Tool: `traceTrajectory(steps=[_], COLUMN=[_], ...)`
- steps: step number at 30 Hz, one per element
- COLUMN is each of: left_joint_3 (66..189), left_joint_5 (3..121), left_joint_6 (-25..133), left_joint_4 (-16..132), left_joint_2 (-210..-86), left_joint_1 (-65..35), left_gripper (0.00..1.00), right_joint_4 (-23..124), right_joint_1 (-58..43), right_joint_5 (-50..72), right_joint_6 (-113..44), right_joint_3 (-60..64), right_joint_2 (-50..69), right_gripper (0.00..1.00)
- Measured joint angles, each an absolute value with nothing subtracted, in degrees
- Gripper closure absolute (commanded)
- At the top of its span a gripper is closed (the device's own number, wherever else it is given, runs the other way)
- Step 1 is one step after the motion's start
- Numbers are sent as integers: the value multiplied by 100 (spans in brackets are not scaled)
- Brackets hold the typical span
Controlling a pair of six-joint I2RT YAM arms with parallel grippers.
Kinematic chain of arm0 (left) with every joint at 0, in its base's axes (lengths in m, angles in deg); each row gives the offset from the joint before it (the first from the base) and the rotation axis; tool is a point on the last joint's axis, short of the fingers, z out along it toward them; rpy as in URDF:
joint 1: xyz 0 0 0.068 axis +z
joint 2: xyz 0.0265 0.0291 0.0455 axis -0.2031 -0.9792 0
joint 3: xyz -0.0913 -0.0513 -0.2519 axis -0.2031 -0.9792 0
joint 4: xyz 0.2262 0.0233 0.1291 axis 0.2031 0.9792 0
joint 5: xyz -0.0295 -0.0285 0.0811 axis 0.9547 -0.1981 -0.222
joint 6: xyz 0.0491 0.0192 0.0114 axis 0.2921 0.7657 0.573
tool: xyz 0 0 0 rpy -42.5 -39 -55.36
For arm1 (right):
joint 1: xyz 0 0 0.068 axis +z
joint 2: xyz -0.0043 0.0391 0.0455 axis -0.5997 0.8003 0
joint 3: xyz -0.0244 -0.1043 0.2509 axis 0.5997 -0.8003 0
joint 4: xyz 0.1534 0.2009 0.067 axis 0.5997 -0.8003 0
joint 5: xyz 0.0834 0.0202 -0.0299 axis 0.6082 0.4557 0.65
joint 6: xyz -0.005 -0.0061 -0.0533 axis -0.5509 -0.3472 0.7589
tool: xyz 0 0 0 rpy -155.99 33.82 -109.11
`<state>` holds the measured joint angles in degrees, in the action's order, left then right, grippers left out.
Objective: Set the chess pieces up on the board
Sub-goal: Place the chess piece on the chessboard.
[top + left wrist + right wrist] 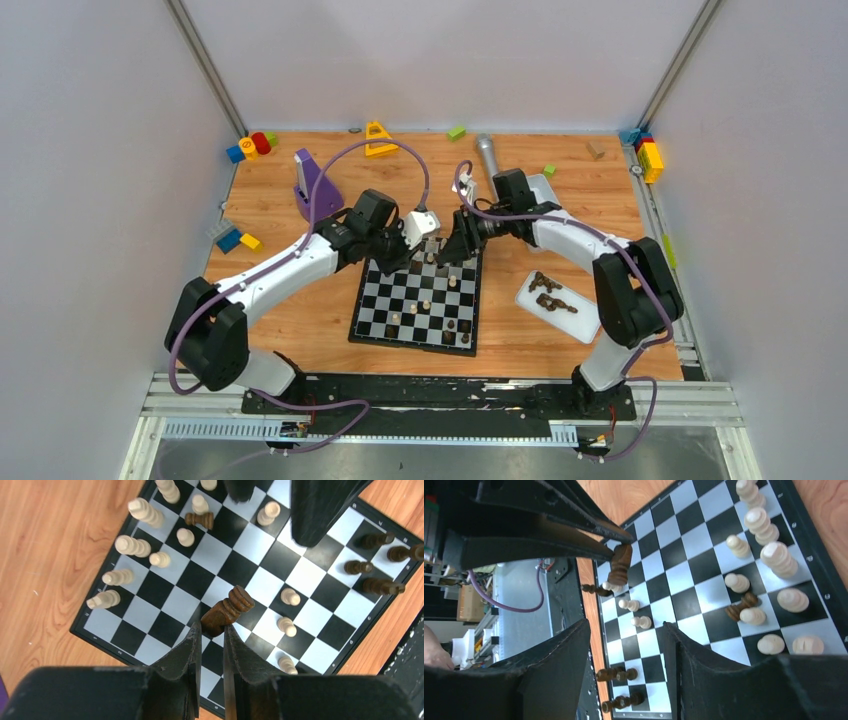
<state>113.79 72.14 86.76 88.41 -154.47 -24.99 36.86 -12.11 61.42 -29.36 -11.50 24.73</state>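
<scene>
Surface: wooden table (290, 320), light orange-brown grain.

Centre of frame: chessboard (372, 312), flat on the wood, turned slightly askew.

Right of it: white tray (583, 325), also flat, well apart from the board.

Second white tray (543, 185), upper right of centre, mostly hidden.

Upper left: purple stand (308, 185); corner cluster of coloured blocks (252, 146).

Left edge: blue and yellow blocks (236, 240).

Along the top edge: yellow triangle (378, 138), green block (456, 132), grey cylinder (487, 155), small green cube (549, 171), tan block (595, 150).

Upper right corner: more blocks (648, 155).
</scene>
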Motion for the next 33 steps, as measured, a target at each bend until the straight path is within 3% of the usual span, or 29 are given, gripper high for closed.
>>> traceTrajectory(steps=[20, 25, 29, 33], left_joint_3=[11534, 11534, 11534, 11534], left_joint_5=[7140, 7094, 7037, 7022], left_joint_6=[8257, 8244, 8241, 8244], left_joint_4=[8751, 8743, 8734, 8732], left_joint_2=[-15356, -15356, -15356, -15334], left_joint_1=[-2499, -2499, -2499, -2499], left_gripper=[93, 93, 89, 70], right_joint_4=[4232, 4243, 4243, 4230], right_joint_1=[-757, -669, -647, -639], right_joint_5=[6538, 6579, 6634, 6660], right_joint_6=[-3996, -4045, -4090, -4097], right_joint_3=[-326, -296, -285, -285], right_joint_2=[3542, 3618, 3658, 3658], right_gripper=[52, 66, 83, 95])
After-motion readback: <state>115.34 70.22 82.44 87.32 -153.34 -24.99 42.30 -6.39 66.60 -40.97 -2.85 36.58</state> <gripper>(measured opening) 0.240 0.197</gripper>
